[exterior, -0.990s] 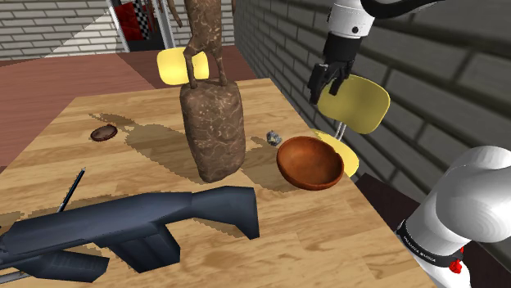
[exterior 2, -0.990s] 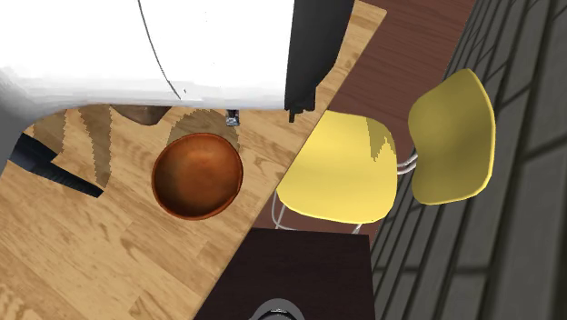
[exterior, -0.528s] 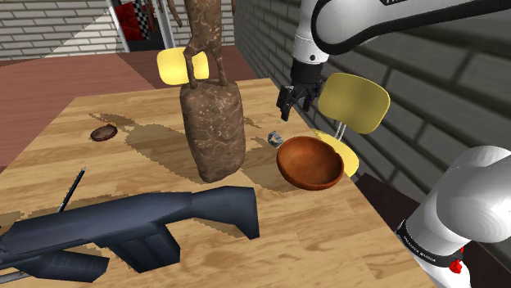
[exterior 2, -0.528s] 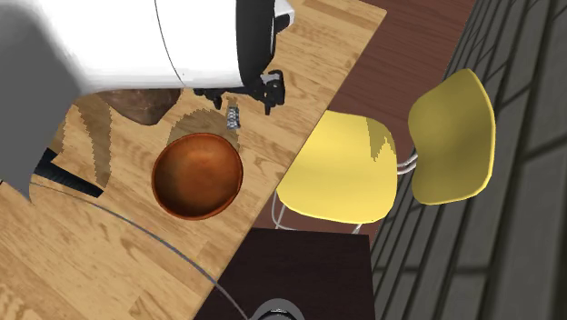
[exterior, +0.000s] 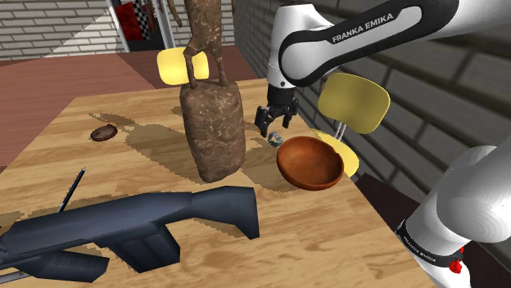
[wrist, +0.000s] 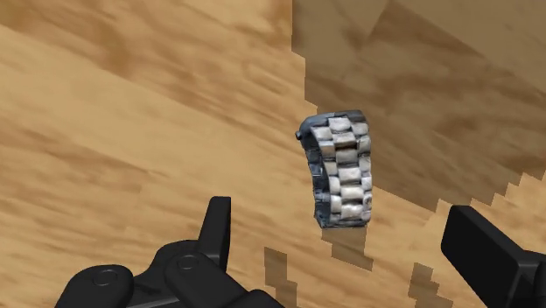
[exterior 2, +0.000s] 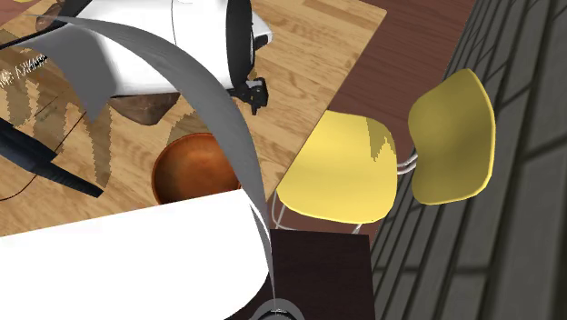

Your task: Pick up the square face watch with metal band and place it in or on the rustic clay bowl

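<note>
Tool (exterior: 269,129) released, poised low over the watch.
Its fingers (wrist: 217,229) stand apart and grip nothing. The watch (wrist: 341,171), with a metal link band, lies on the desk (exterior: 327,237) between them, untouched, just beside the brown bowl (exterior: 309,162).

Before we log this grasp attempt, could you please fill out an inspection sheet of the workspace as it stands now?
Surface: wooden table, with patchy shadows.
Job's things: the metal-band watch lies on the table beside the brown bowl, not touching it; the bowl is empty.
Clutter: tall rough brown statue, dark blue rifle, small brown disc, thin dark rod.
Grippers: the gripper is open and hovers just over the watch without touching it.
Cables: nothing seen.
Surroundings: yellow chair past the table edge, dark brick wall.
</note>
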You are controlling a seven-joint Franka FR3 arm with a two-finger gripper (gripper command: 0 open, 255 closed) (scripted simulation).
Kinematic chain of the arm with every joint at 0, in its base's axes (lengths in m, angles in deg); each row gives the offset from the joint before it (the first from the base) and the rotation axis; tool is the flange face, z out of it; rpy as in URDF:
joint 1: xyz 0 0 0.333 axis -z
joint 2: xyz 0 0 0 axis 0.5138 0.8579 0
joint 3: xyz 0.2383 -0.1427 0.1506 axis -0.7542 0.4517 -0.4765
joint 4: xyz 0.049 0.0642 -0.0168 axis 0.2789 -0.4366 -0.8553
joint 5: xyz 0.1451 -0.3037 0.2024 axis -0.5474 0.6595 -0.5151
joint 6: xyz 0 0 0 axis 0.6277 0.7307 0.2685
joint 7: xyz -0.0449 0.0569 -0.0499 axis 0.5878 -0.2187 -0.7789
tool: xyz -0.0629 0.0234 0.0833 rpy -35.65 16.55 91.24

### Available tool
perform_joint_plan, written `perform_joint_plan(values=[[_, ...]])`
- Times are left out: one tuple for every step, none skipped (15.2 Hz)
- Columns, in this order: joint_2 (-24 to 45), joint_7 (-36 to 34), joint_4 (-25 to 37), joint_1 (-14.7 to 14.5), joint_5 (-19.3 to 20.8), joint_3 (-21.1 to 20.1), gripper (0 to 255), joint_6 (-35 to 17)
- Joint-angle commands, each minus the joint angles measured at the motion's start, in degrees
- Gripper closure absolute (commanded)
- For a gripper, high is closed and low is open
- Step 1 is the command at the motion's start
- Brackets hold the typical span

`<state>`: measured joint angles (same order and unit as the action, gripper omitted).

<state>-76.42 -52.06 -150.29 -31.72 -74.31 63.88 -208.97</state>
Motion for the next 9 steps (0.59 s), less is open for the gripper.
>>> perform_joint_plan(values=[[0.95, -0.26, -0.57, -0.04, 0.08, -0.24, 0, -1.55], [1.34, -0.30, -1.00, -0.05, 0.11, -0.31, 0, -2.36], [1.73, -0.34, -1.41, -0.06, 0.14, -0.39, 0, -3.17], [2.14, -0.39, -1.82, -0.07, 0.18, -0.46, 0, -3.98], [2.39, -0.41, -2.05, -0.07, 0.21, -0.50, 0, -4.45], [2.38, -0.41, -2.05, -0.07, 0.21, -0.49, 0, -4.45], [2.38, -0.41, -2.05, -0.07, 0.21, -0.49, 0, -4.45], [2.39, -0.41, -2.05, -0.07, 0.21, -0.49, 0, -4.45], [2.39, -0.41, -2.05, -0.07, 0.21, -0.49, 0, -4.45]])
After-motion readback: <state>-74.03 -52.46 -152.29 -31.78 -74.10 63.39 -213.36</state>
